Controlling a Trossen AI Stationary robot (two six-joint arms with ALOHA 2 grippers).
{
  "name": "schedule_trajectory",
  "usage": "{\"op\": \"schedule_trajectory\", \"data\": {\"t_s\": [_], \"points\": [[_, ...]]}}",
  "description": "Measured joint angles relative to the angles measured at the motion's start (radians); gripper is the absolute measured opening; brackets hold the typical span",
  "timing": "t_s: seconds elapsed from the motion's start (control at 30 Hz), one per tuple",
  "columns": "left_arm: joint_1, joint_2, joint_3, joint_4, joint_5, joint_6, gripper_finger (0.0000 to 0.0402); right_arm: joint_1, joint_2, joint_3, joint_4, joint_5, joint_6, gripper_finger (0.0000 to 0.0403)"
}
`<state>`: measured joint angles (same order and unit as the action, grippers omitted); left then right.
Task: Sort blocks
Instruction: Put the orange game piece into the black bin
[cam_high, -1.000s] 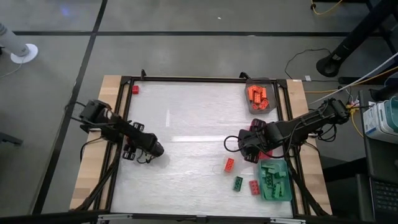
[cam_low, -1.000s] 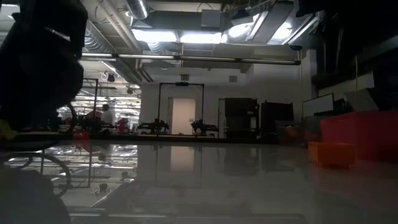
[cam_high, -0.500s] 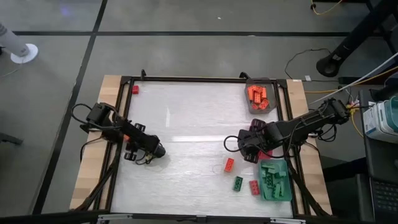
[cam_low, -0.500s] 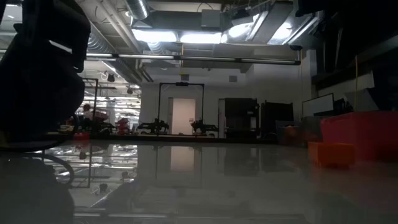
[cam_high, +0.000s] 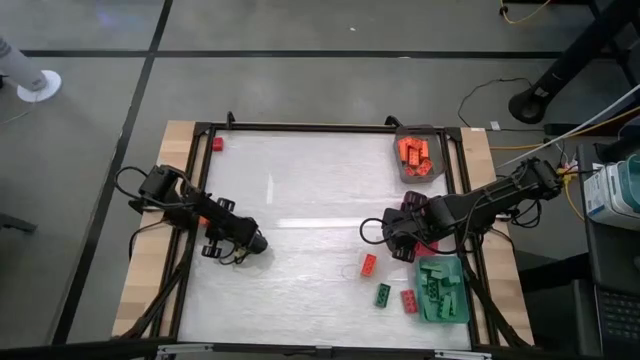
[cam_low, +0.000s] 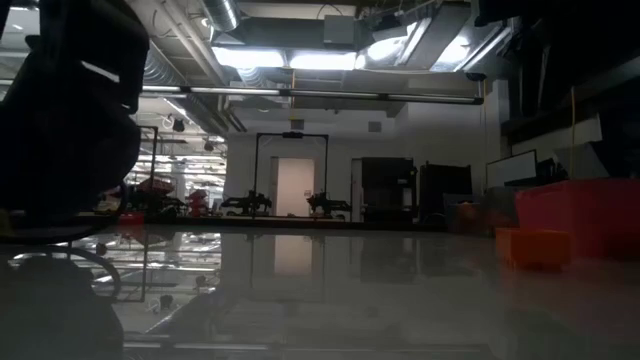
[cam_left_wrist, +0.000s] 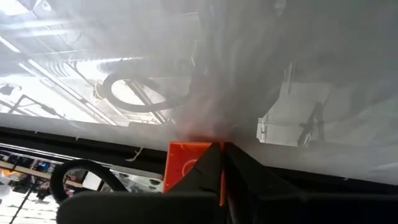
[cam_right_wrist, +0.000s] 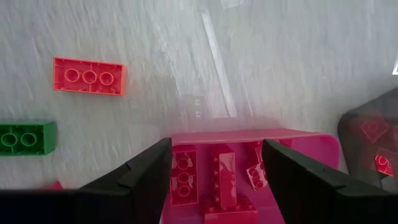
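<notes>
- Holding nothing, closed fingertips right at an orange block (cam_left_wrist: 189, 163): left gripper (cam_high: 252, 242), low over the white table (cam_high: 300, 190) near its left edge.
- Hovering with jaws spread wide and holding nothing: right gripper (cam_right_wrist: 214, 165), directly above the pink tray (cam_right_wrist: 249, 138) of red blocks (cam_right_wrist: 225, 168) on the table's right side.
- Lying loose on the table near the right gripper: one orange block (cam_high: 369, 264), one green block (cam_high: 383, 294), one red block (cam_high: 409, 301) just beside the teal tray (cam_high: 443, 289).
- Filling the teal tray: green blocks (cam_high: 438, 285).
- Sitting in the grey tray (cam_high: 418, 156) at the far right corner: orange blocks (cam_high: 414, 154).
- Resting alone at the far left corner: a single red block (cam_high: 217, 144).
</notes>
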<state>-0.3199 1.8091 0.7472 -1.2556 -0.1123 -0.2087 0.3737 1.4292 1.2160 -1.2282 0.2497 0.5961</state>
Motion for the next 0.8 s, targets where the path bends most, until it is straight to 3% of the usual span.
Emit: {"op": "schedule_trajectory", "data": {"t_s": [0.3, 0.5, 0.8], "points": [[0.0, 0.0, 0.063, -0.019, 0.019, -0.02, 0.0028, 0.0, 0.0, 0.0, 0.0, 0.0, 0.0, 0.0248], [0.005, 0.0, 0.131, 0.032, 0.034, -0.022, 0.0015, 0.0, 0.0, 0.0, 0.0, 0.0, 0.0, 0.0248], [0.065, -0.003, 0.174, -0.174, 0.023, -0.02, 0.001, 0.0, 0.0, 0.0, 0.0, 0.0, 0.0, 0.0248]]}}
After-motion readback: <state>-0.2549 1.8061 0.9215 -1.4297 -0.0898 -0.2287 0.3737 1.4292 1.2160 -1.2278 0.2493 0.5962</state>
